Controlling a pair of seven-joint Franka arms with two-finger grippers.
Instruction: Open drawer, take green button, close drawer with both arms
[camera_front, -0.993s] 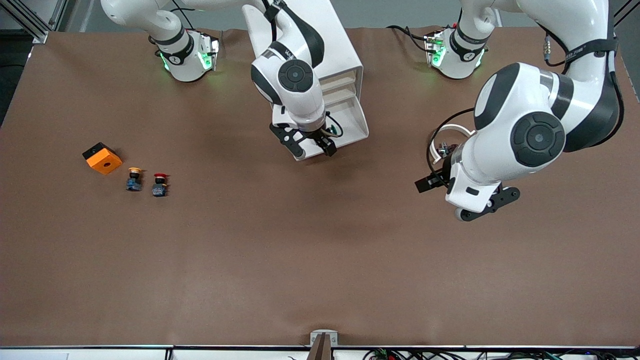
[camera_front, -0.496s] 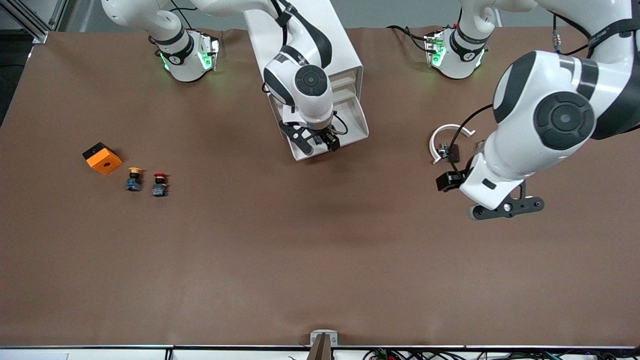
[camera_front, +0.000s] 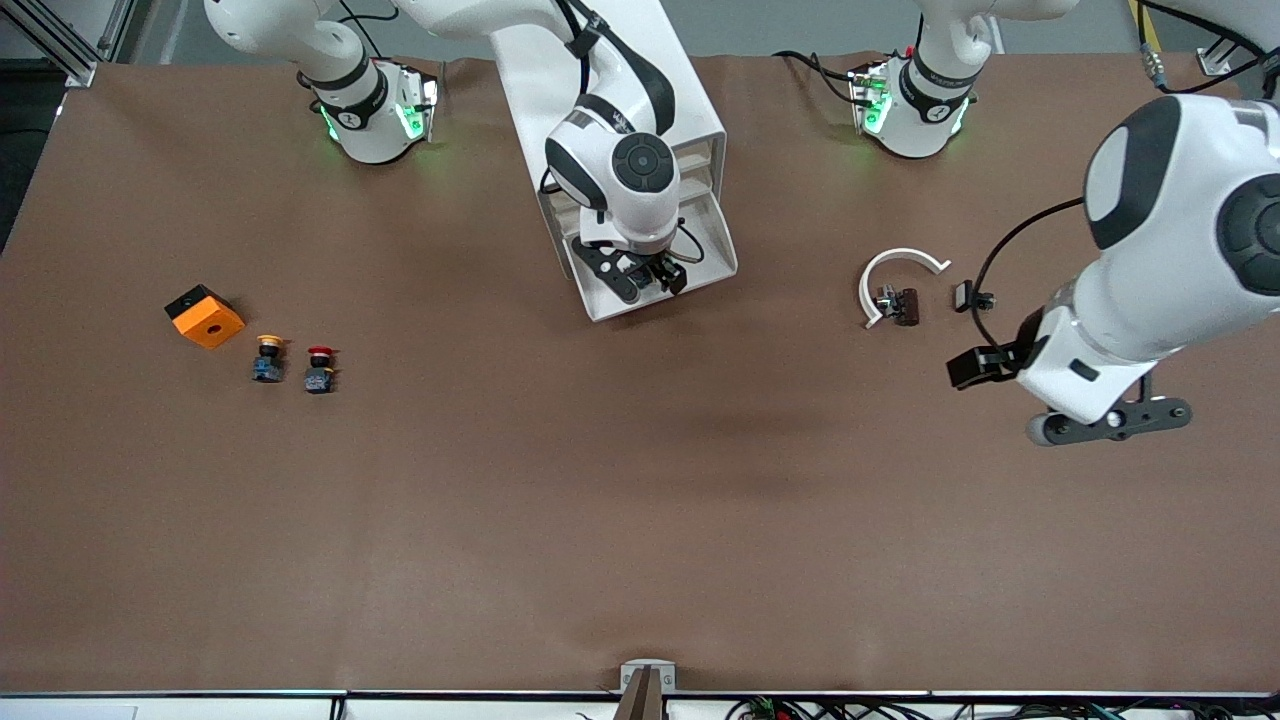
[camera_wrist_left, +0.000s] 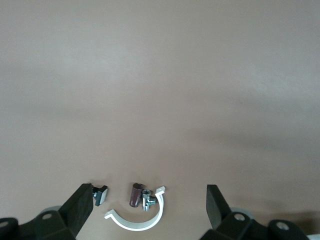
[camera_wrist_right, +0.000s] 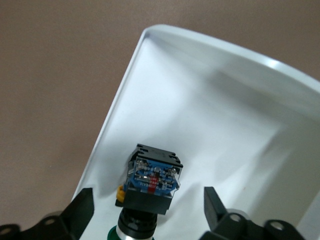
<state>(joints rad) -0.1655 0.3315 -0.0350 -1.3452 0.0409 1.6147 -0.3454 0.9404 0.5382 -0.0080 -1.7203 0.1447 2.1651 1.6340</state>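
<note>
The white cabinet's bottom drawer (camera_front: 715, 262) is pulled out toward the front camera. My right gripper (camera_front: 645, 282) is down inside it. In the right wrist view the button (camera_wrist_right: 150, 180) lies on the drawer floor (camera_wrist_right: 210, 115), blue and black body up and green cap toward the wrist. It sits between the open fingers of the right gripper (camera_wrist_right: 147, 210), which stand clear of it on both sides. My left gripper (camera_front: 972, 368) hangs open over bare table at the left arm's end. In the left wrist view, the left gripper (camera_wrist_left: 150, 200) holds nothing.
A white half-ring clamp (camera_front: 895, 270) with a brown cylinder and small metal fitting (camera_front: 900, 303) lies near the left gripper, a small black part (camera_front: 962, 295) beside it. An orange box (camera_front: 205, 316), a yellow-capped button (camera_front: 267, 358) and a red-capped button (camera_front: 320, 368) sit toward the right arm's end.
The right gripper has moved from the drawer's front edge down into the drawer, around the button. The left arm has swung away from the clamp toward its own end of the table.
</note>
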